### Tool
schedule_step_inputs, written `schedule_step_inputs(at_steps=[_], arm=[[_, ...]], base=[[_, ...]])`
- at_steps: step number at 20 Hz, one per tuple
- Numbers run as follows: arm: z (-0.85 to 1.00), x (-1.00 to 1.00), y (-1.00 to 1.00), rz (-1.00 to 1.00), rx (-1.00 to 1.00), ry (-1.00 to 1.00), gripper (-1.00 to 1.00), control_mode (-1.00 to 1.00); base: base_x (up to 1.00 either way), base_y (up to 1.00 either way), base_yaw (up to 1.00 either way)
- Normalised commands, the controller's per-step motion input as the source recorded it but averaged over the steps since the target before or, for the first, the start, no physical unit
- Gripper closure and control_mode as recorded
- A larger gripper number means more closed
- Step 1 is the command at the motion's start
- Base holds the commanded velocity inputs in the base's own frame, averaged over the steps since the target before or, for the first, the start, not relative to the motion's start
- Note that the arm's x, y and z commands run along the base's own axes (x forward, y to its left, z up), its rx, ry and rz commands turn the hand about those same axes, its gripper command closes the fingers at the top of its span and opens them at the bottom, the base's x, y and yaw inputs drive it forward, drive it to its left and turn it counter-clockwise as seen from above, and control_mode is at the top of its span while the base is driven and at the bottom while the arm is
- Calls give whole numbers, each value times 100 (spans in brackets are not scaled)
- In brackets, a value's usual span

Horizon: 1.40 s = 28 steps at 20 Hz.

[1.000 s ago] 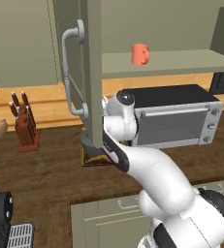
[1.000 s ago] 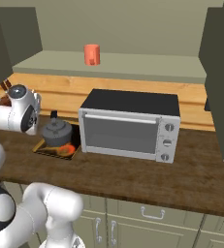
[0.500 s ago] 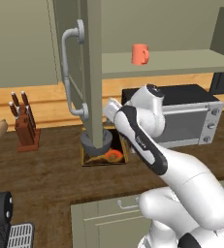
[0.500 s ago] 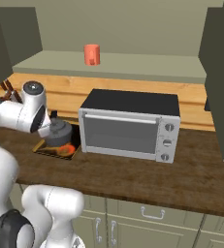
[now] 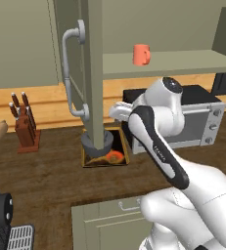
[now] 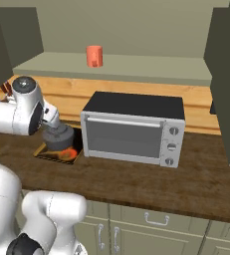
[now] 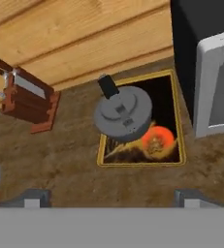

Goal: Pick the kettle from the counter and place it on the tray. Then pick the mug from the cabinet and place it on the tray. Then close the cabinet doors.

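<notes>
Kettle [image 7: 122, 114]: sits upright on the tray [image 7: 174, 104], toward its back-left part; in the hand view the black handle points up and left, toward the wood-panelled back wall.
Tray: lies flat on the counter [image 6: 136, 179], just beside the left side of the microwave [image 6: 131, 127], near the counter's back edge; its long axis runs front to back.
Mug [image 5: 141, 54]: stands upright on the cabinet [image 6: 136, 67] shelf, near the shelf's front edge, handle toward the right in the left base view.
Cabinet doors [image 5: 92, 73]: both swung open; the left door's edge hides part of the kettle in the left base view.
Gripper [image 7: 108, 196]: fingers spread wide and released, holding nothing, above the kettle.
Writing: none readable on any item.
View differences: the hand view shows the knife block [image 7: 28, 99] left of the tray; the right base view shows the microwave's knobs.
</notes>
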Motion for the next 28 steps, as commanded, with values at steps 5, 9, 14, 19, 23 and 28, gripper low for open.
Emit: schedule_step_inputs(at_steps=[5, 9, 14, 19, 23, 28], arm=[[37, 0, -50, 41, -10, -65, -100, -100], [55, 5, -46, 19, 0, -38, -100, -100], [47, 16, -48, 13, -1, -24, -100, -100], [68, 33, -38, 1, 0, -2, -100, -100], [75, 28, -37, 0, 0, 0, -100, -100], [65, 34, -38, 0, 0, 0, -100, -100]], base=[[0, 0, 0], [0, 0, 0], [0, 0, 0], [0, 0, 0], [0, 0, 0], [0, 0, 0]])
